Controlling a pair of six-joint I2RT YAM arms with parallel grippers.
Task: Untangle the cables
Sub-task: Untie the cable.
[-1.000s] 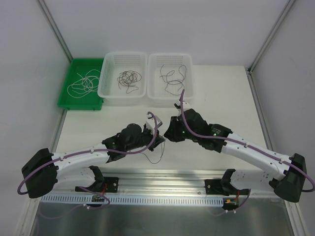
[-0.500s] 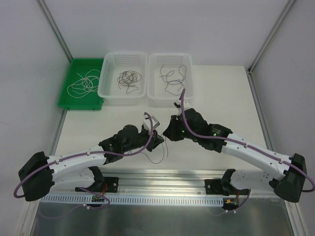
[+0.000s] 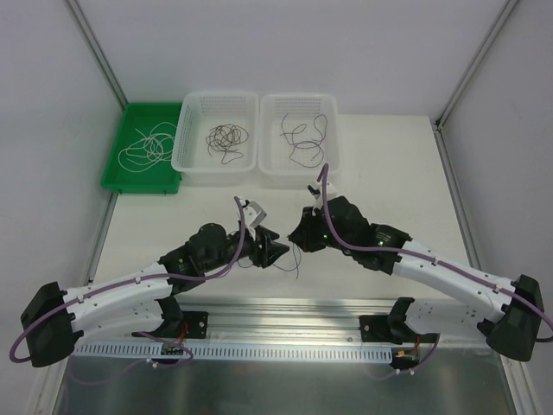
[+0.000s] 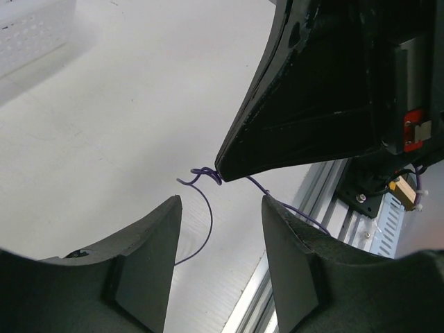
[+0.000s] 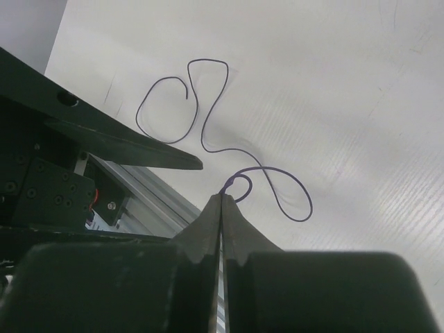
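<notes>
While both arms reach in over the middle of the table [image 3: 389, 173], we see three containers lined up along its far edge. A green tray [image 3: 117, 183] sits at the far left and holds a whitish cable [image 3: 147, 147] in loose loops. To its right is a left basket [image 3: 214, 173] with a dark tangle [image 3: 225, 138]. Just beside that is a right basket [image 3: 298, 177], where dark cables [image 3: 304, 138] lie more spread out. An aluminium rail [image 3: 285, 311] runs along the near edge between the arm bases.

The two claws crowd each other. From the left wrist, the black body of the right claw [image 5: 222, 201] fills the upper right and hides the table behind it. From the right wrist, a dark finger of the left claw [image 4: 220, 215] juts in from the left, near the wire but apart from it.

The thin purple cable [image 5: 202, 137] hangs in the air over the middle of the table, well apart from the baskets. It is very fine. It curls from an open hook through a narrow arch and an S-bend, then sweeps round in a wide loop to a small twist. The right claw is pressed together, pinching the cable at that twist. The left claw stands spread just left of the pinch, and a free length of cable shows in its gap, hanging in the air beyond.
</notes>
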